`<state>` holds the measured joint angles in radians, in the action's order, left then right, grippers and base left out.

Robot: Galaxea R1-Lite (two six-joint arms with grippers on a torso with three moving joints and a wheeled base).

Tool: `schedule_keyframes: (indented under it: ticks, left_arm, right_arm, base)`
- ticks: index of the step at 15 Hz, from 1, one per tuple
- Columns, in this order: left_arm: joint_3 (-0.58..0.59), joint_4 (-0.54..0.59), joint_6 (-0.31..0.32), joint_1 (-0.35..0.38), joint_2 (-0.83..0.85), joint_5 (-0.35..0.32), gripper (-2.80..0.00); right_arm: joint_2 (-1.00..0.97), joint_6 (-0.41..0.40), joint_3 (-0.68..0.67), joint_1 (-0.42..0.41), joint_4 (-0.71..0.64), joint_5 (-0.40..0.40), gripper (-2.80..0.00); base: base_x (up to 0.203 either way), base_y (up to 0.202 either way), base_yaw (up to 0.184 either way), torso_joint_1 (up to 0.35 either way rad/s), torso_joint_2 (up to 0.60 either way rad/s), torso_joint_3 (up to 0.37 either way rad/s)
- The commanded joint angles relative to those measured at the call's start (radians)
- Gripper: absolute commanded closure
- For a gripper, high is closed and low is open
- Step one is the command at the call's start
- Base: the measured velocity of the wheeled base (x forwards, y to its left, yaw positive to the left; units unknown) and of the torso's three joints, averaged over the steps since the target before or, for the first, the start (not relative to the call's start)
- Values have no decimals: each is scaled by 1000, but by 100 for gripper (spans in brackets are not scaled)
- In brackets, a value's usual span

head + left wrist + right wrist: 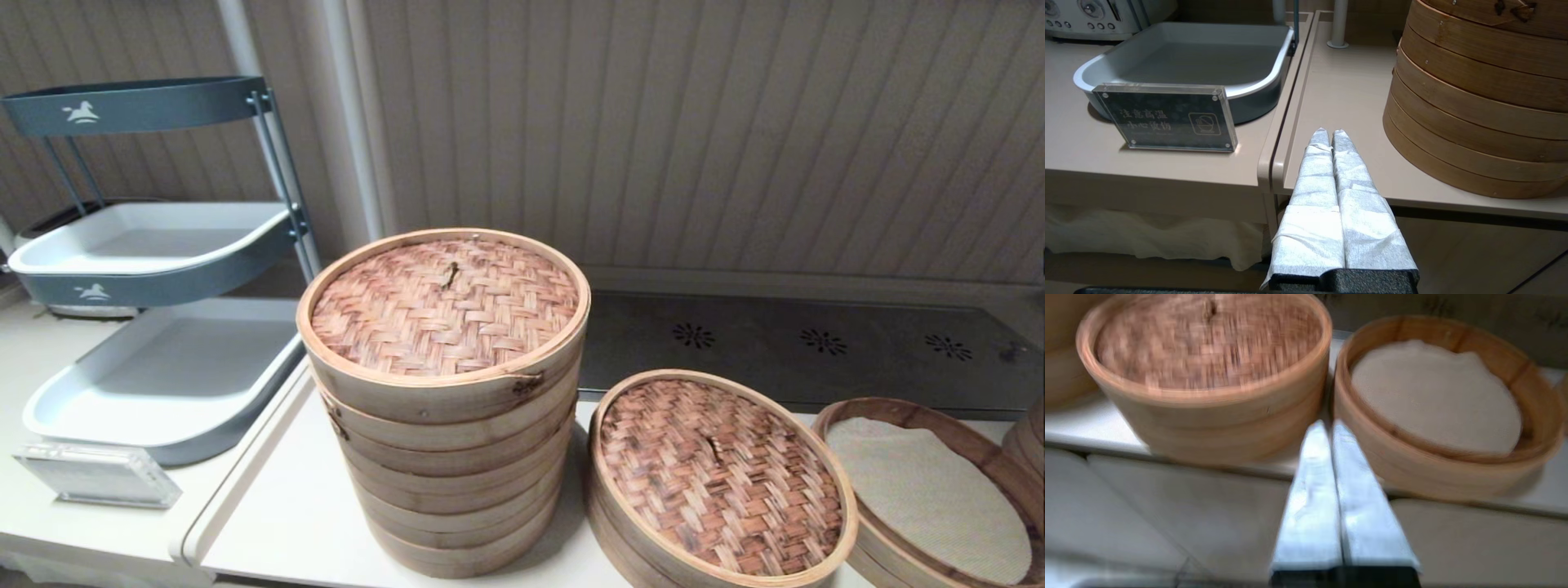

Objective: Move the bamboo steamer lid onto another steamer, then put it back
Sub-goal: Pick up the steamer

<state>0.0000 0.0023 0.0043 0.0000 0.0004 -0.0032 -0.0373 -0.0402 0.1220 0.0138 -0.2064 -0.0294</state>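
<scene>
We see the left gripper [1327, 132] with its two paper-wrapped fingers [1312, 179] pressed flat together, clenched on nothing, hanging above the front edge of the cream table [1339, 98] and touching neither it nor the tall stack of steamers [445, 408] near it. The right gripper [1327, 424] is likewise closed, its fingers [1359, 486] meeting along their whole length with nothing between them; it sits out in front of the table edge, its tips pointing at the narrow gap between the two low steamers. In the head view neither arm shows. The bamboo steamer lid [718, 469] rests on a low steamer at about four o'clock from the tall stack, its dark herringbone weave and small centre knot facing up, seated level inside its pale band. Just beside it, at three o'clock, stands another steamer [980, 425], uncovered, with a pale cloth liner [922, 490] lying inside. At nine o'clock from the stack stands a grey tiered rack [139, 106] whose bands each carry a small white horse emblem, with a white tray [175, 380] below. Before that tray stands a clear acrylic sign [1165, 118] bearing Chinese characters, 注意高温 on the first line, the second line too faint to read, beside a small pictogram. A metal strip [816, 343] with three flower-shaped perforations runs behind the low steamers.
</scene>
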Motion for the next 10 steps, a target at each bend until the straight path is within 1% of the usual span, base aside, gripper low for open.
schedule_keyframes:
  ticks: [1,6,9,10]
  left_arm:
    - [3,-1,0,0,1,0,0]
    - [3,1,0,0,1,0,0]
    - [3,-1,0,0,1,0,0]
    - [3,-1,0,0,1,0,0]
  right_arm:
    - [-70,-1,75,-1,-10,-4,0]
    - [-308,6,288,7,-39,-20,0]
    - [-502,47,442,13,-41,-77,0]
    - [-540,61,485,14,-43,-100,0]
  base:
    - [0,0,0,0,0,0]
    - [0,0,0,0,0,0]
    - [0,0,0,0,0,0]
    - [0,0,0,0,0,0]
